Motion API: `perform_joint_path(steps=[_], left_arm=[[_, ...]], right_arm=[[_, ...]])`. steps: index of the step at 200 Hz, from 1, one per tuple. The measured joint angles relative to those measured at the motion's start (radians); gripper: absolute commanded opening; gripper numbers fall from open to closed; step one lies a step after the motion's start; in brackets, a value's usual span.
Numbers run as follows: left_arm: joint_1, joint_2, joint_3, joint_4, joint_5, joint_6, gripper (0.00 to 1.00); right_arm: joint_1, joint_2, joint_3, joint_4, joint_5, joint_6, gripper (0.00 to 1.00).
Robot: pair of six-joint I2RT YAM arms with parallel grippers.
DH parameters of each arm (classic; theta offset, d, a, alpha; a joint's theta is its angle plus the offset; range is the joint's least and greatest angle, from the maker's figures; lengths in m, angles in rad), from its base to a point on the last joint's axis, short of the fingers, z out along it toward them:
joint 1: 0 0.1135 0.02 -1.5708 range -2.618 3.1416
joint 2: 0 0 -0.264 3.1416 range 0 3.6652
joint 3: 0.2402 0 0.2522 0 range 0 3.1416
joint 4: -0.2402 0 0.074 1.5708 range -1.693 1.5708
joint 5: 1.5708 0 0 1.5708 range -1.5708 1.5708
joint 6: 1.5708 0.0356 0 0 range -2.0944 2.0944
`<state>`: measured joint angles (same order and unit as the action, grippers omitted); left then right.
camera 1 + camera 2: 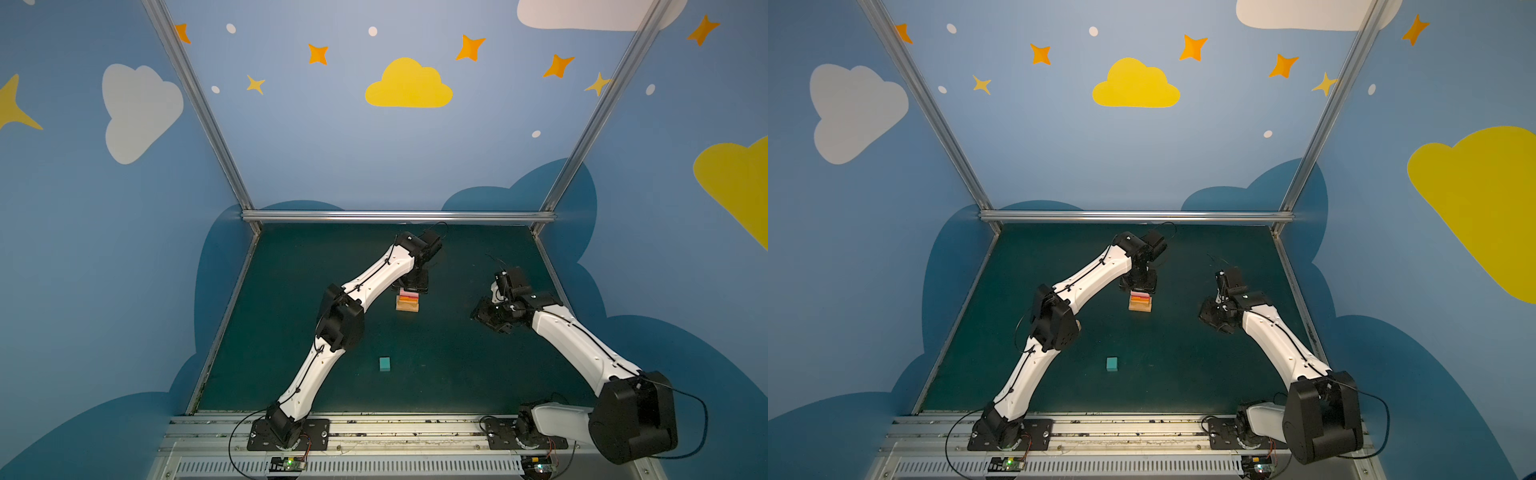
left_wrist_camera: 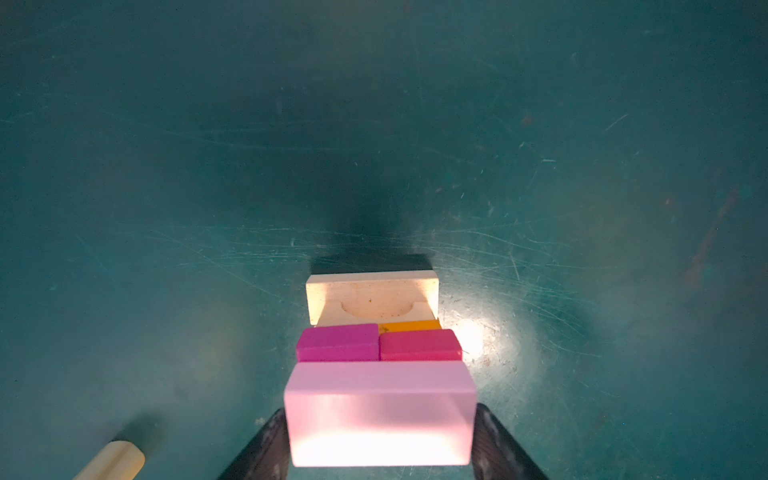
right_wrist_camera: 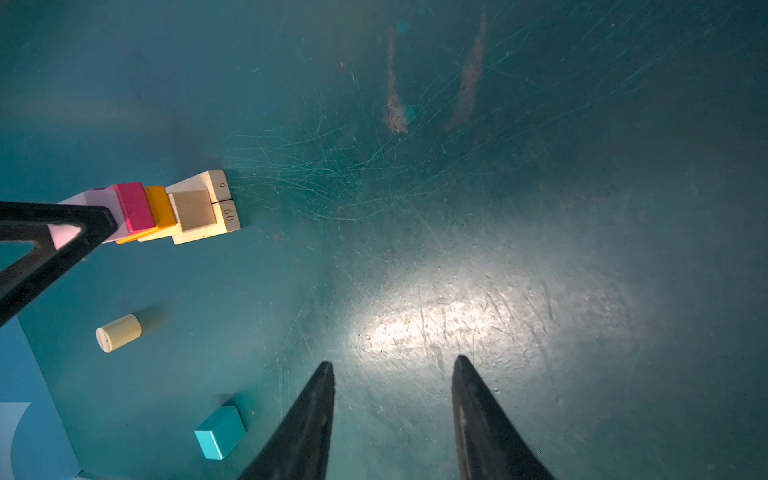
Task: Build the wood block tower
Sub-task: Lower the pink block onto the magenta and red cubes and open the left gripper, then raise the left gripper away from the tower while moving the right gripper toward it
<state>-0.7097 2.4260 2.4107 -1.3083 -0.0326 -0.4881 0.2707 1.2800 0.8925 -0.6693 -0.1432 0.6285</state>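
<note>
The tower stands mid-table: a tan base, an orange oblong, then a magenta cube and a red cube side by side. A pink oblong lies across those cubes, and my left gripper is shut on its two ends from above. A teal cube lies alone nearer the front. A tan cylinder stands on its end beside the tower. My right gripper hangs open and empty to the tower's right.
The green mat is scratched, with reddish marks in the right wrist view. Aluminium frame rails border the back and sides. The arm bases sit on the front rail.
</note>
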Motion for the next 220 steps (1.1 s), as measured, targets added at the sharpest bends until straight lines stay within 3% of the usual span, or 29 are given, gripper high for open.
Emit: perform_joint_path(steps=[136,182,193,220], left_arm=[[0.000,-0.003,0.064,-0.017,-0.022,-0.002,0.82],[0.000,-0.080,0.063,-0.021,-0.048,0.002,0.81],[0.000,-0.117,0.063,-0.021,-0.057,0.003,0.79],[0.000,-0.243,0.011,-0.005,-0.084,0.007,0.64]], right_arm=[[-0.003,0.000,0.000,0.000,-0.002,0.000,0.47],[-0.002,-0.007,0.000,-0.001,-0.014,0.001,0.47],[0.001,-0.020,0.000,-0.001,-0.016,0.002,0.42],[0.017,-0.063,0.000,-0.002,-0.019,0.010,0.15]])
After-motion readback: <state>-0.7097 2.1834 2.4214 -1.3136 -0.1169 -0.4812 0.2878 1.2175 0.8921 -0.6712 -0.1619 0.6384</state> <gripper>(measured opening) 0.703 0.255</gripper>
